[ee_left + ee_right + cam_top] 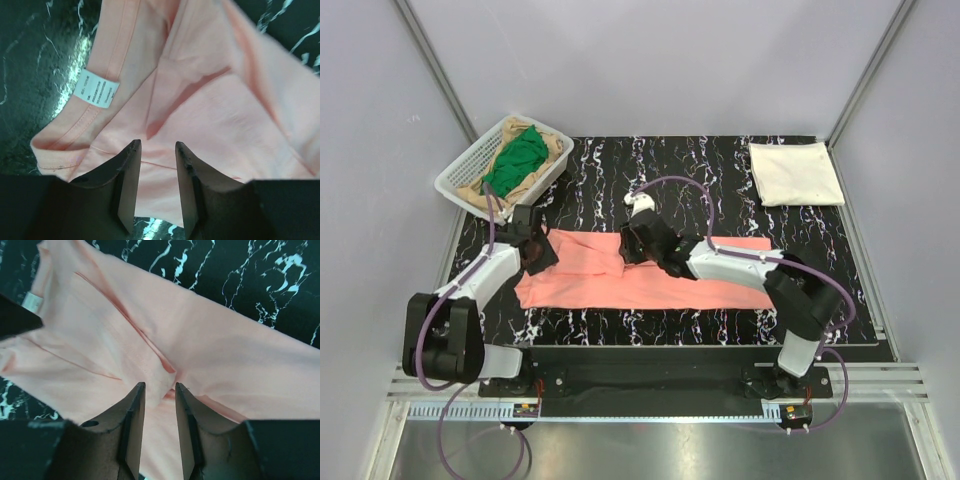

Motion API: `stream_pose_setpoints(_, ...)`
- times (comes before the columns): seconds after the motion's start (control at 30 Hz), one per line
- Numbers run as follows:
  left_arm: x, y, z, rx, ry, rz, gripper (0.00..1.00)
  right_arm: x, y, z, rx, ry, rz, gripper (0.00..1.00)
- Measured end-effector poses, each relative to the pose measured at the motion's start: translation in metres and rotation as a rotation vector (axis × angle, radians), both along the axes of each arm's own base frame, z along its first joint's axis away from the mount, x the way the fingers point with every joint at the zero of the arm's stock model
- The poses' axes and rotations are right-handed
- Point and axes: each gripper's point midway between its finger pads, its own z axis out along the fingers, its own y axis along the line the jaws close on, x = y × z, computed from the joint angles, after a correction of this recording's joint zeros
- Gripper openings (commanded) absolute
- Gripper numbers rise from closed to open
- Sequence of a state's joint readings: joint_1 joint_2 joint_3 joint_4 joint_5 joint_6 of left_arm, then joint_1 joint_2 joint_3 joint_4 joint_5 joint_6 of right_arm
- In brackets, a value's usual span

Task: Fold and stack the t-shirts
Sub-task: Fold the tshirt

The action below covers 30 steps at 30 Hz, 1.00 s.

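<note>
**Left gripper** [157, 145]. In its own wrist view you see the two dark fingers standing apart with a moderate gap and nothing pinched between them. The salmon-pink t-shirt [215, 115] lies directly beneath the gap.

**Right gripper** [159, 386]. Its fingers are likewise partly apart. A raised fold of the same shirt runs diagonally toward you and ends just at the tips. From this angle you cannot tell whether the tips touch the cloth.

**Overhead view.** Here you find the salmon-pink t-shirt laid as a long band across the near middle of the black marbled table [720, 170], with its left part doubled over. The left gripper sits at the shirt's left edge and the right gripper over the doubled part, left of the shirt's centre.

**Seen from overhead only.**
- A cream-white t-shirt [795, 172] lies folded flat at the far right corner of the table, well apart from both arms.
- A white mesh basket [455, 185] stands at the far left corner. It holds a crumpled green t-shirt [517, 160] on top of a tan t-shirt [556, 146].

**Seen best in the left wrist view.** You can see the stitched neckband of the pink shirt and the printed white label [97, 88] sewn to it, beside the bare table surface.
</note>
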<state>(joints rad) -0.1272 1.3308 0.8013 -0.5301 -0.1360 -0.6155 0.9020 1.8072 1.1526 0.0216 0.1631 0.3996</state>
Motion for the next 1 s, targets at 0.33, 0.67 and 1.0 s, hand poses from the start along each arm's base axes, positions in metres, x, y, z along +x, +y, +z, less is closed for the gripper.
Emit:
stream_pose_setpoints(0.33, -0.002, -0.004, -0.024, -0.031, 0.008, 0.001, 0.36, -0.010, -0.011, 0.050, 0.086, -0.058, -0.004, 0.38)
stream_pose_setpoints(0.67, -0.002, -0.005, -0.041, -0.047, 0.002, 0.028, 0.36, -0.022, -0.015, 0.033, 0.078, 0.003, 0.011, 0.42)
stream_pose_setpoints(1.0, 0.008, -0.005, -0.038, -0.047, -0.044, 0.040, 0.07, -0.028, -0.001, 0.007, 0.105, 0.085, 0.036, 0.43)
